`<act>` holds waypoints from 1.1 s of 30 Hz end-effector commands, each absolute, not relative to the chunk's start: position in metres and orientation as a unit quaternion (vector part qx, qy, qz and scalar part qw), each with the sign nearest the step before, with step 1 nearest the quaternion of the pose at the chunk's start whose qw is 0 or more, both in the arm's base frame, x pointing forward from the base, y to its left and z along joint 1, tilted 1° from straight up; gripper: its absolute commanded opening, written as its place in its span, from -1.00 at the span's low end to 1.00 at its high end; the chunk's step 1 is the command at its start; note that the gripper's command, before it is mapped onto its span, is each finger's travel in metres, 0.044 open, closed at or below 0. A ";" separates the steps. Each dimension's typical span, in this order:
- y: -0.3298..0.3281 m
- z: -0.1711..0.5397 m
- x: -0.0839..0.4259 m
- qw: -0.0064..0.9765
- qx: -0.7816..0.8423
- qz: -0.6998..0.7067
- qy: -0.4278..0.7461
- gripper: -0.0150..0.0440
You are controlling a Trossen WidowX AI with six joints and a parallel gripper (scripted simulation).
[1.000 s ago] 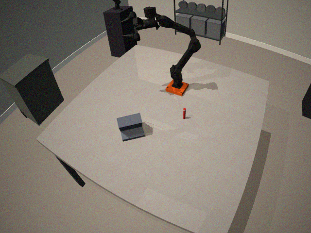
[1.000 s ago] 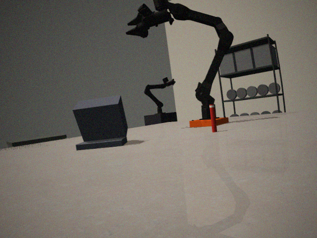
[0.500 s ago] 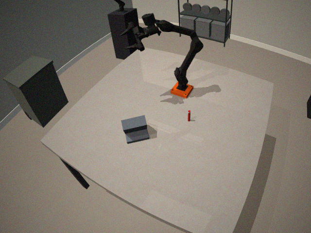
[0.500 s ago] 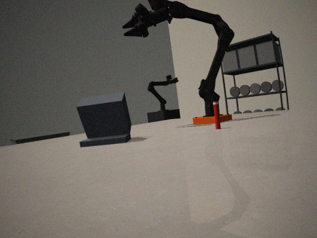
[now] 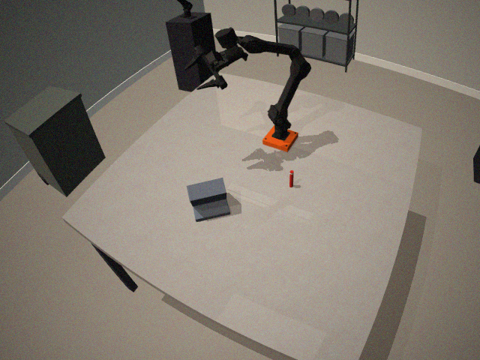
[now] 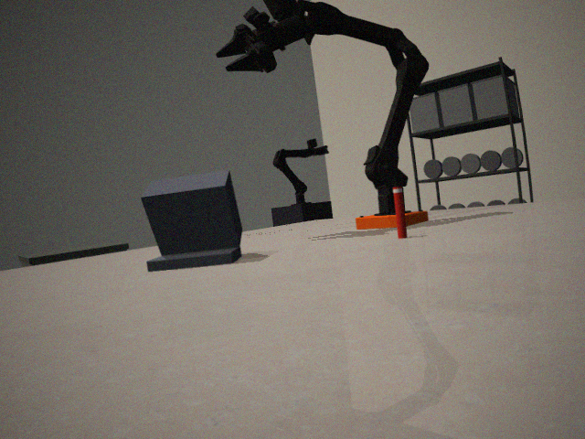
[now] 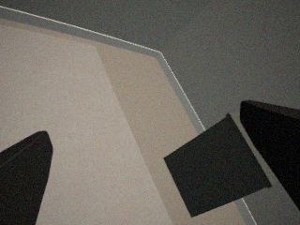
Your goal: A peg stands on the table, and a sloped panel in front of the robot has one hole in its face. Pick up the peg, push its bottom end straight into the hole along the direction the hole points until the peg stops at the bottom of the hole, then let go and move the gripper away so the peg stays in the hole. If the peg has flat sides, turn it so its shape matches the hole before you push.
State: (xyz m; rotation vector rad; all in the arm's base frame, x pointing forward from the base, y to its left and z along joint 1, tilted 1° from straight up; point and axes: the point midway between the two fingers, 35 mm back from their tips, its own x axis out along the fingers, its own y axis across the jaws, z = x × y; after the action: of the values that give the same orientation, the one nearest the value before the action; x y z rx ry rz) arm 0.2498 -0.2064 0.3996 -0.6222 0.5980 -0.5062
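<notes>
From above, the end effector [image 5: 192,79] [image 6: 221,62] [image 7: 146,126] hangs spread at the orange base's [image 5: 268,142] [image 6: 368,222] ten o'clock, the block [image 5: 207,190] [image 6: 196,219] at eight. The peg [image 5: 291,179] [image 6: 399,213] stands upright.

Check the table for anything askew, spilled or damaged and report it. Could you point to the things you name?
Nothing stands out: the red peg [image 5: 291,179] [image 6: 399,213] is upright and the grey sloped block [image 5: 207,190] [image 6: 193,219] sits flat on its base. Its hole isn't visible, so I can't vouch for that.

Table [image 5: 271,247] [image 6: 283,340] [image 7: 70,94] beneath peg [image 5: 291,179] [image 6: 399,212] and panel [image 5: 207,190] [image 6: 193,221]
</notes>
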 end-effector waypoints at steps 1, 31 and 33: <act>-0.197 0.384 0.263 0.885 -0.285 -0.215 0.299 1.00; -0.090 0.287 0.329 0.900 -0.193 -0.019 0.390 1.00; -0.082 0.281 0.331 0.898 -0.188 -0.008 0.397 1.00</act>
State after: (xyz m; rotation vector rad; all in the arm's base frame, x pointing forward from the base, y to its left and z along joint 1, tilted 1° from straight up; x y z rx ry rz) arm 0.3279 -0.0939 0.2915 -0.4091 0.7951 -0.0537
